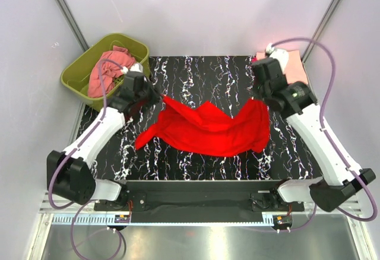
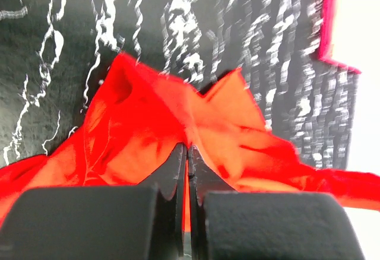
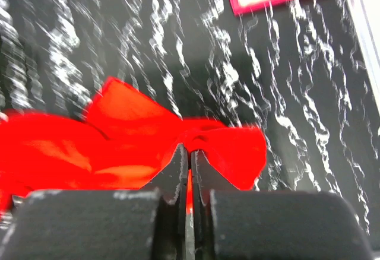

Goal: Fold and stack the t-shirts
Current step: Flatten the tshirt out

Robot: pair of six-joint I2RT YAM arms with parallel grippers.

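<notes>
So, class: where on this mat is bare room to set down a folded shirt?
Free: the far strip of mat between the olive-green tub and the folded pink t-shirt, and the near strip between the red t-shirt and the arm bases. Crowded: the middle, where the red t-shirt hangs between both shut jaws.

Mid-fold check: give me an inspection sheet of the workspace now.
Surface: black marbled mat.
Job's things: red t-shirt rumpled mid-mat, held between both arms; salmon-pink shirt in the olive-green tub; pale peach shirt folded flat at the far right corner, magenta shirt edge showing beneath it.
Clutter: the tub only, far left.
Grippers: left gripper and right gripper both shut on the red t-shirt.
Cables: left cable loops over the tub; right cable arcs behind its arm.
Surroundings: white walls.
</notes>
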